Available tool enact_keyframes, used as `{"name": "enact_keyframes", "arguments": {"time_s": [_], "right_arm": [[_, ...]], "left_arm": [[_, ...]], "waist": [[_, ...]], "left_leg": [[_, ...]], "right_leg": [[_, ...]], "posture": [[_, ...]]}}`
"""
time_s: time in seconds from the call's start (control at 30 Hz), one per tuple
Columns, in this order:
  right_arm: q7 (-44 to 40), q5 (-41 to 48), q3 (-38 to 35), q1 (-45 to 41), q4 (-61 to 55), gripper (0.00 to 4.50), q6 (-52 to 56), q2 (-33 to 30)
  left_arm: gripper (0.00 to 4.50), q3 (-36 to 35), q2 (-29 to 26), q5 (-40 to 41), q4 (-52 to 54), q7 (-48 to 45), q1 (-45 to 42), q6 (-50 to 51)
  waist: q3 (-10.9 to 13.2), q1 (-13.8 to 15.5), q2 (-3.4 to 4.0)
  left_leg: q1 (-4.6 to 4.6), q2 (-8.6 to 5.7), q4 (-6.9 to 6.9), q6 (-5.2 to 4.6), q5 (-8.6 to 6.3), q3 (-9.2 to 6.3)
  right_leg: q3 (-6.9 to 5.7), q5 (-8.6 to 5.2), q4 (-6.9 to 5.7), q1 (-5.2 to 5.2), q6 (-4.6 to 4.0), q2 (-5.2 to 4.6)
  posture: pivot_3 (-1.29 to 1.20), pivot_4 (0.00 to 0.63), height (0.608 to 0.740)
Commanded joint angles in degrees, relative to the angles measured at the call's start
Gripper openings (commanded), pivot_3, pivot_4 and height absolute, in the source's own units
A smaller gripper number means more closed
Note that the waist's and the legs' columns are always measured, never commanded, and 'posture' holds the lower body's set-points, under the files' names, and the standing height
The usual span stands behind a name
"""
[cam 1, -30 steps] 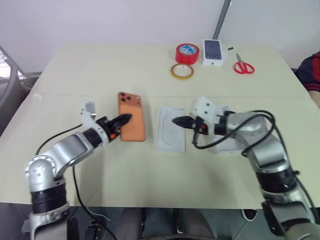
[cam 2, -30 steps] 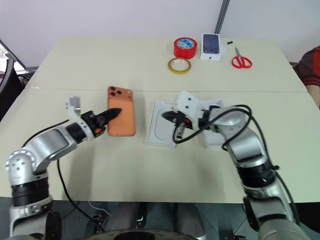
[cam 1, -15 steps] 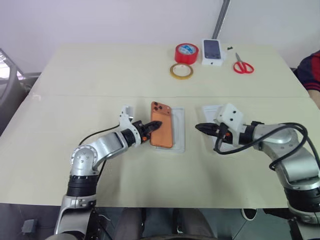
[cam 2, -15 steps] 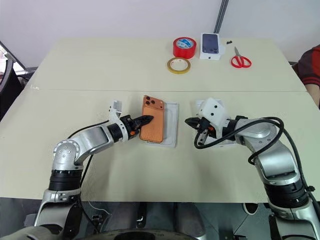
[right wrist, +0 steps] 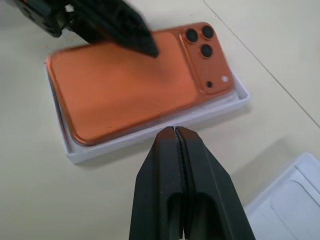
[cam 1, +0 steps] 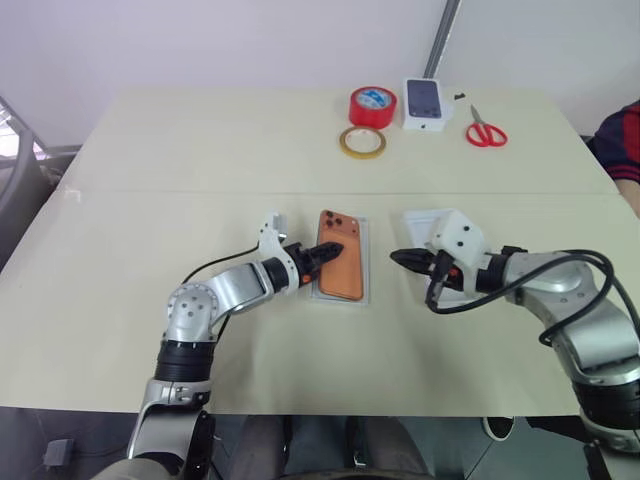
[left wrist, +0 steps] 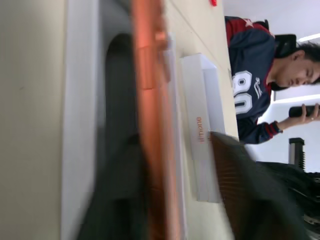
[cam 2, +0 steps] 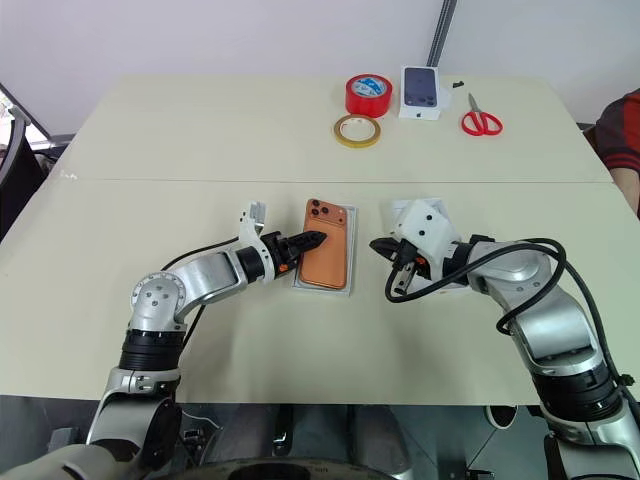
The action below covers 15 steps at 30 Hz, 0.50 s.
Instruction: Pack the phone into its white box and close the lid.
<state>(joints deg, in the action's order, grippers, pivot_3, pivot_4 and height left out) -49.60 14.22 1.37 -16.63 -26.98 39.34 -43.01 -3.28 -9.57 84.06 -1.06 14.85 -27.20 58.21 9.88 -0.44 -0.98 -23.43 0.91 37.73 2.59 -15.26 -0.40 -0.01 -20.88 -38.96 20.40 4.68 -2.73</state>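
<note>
The phone [cam 2: 329,256] lies in the white box [cam 2: 349,262] at mid-table, the left gripper [cam 2: 310,240] over its left edge and the right gripper [cam 2: 378,246] just right of the box. A white tray [cam 1: 422,222] sits behind the right gripper. Along the far edge, left to right: two tape rolls [cam 1: 373,107] [cam 1: 364,143], a small carton [cam 1: 425,104], scissors [cam 1: 486,131].

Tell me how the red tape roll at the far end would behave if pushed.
The red tape roll lies flat on its side, so it would probably slide rather than roll. It looks stiff and likely light, being a hollow ring.
</note>
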Motion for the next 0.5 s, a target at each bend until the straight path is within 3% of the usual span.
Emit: {"name": "enact_keyframes", "arguments": {"time_s": [0.03, 0.07, 0.4, 0.5], "right_arm": [[0.38, 0.29, -0.45, -0.63, -1.93, 0.0, -1.29, -1.0], [0.39, 0.19, -0.32, -0.63, -1.86, 0.0, -1.41, -1.14], [1.42, -4.1, 2.72, -0.77, 0.81, 0.0, -3.45, -3.74], [2.04, -6.64, 4.92, -1.75, 2.32, 0.0, -4.5, -4.08]], "left_arm": [[3.96, -0.35, -0.55, -1.64, 2.36, -2.22, -1.53, 1.14], [4.4, -0.3, -1.34, -2.45, 2.83, -2.85, -1.86, 1.56], [4.4, -3.94, -12.53, -2.21, 11.18, -6.89, -4.29, 6.21], [4.4, -3.39, -17.29, -7.8, 13.12, -10.43, -2.94, 5.84]], "waist": [[0.0, 0.01, 0.0], [0.0, -0.04, 0.0], [0.01, -0.1, 0.01], [0.01, -0.16, 0.01]], "left_leg": [[0.0, 0.0, 0.0, 0.0, 0.0, 0.0], [0.0, 0.0, 0.0, 0.0, 0.0, 0.0], [0.01, 0.01, -0.03, 0.03, 0.02, -0.02], [0.02, 0.01, -0.03, 0.03, 0.02, -0.02]], "right_leg": [[0.0, 0.0, 0.0, 0.0, 0.0, 0.0], [0.0, 0.0, 0.0, -0.01, 0.0, 0.0], [0.0, 0.0, 0.0, 0.0, 0.0, 0.0], [0.0, 0.0, 0.0, 0.01, 0.0, 0.0]], "posture": [[0.0, 0.15, 0.74], [0.0, 0.15, 0.74], [0.0, 0.15, 0.74], [0.0, 0.15, 0.74]]}}
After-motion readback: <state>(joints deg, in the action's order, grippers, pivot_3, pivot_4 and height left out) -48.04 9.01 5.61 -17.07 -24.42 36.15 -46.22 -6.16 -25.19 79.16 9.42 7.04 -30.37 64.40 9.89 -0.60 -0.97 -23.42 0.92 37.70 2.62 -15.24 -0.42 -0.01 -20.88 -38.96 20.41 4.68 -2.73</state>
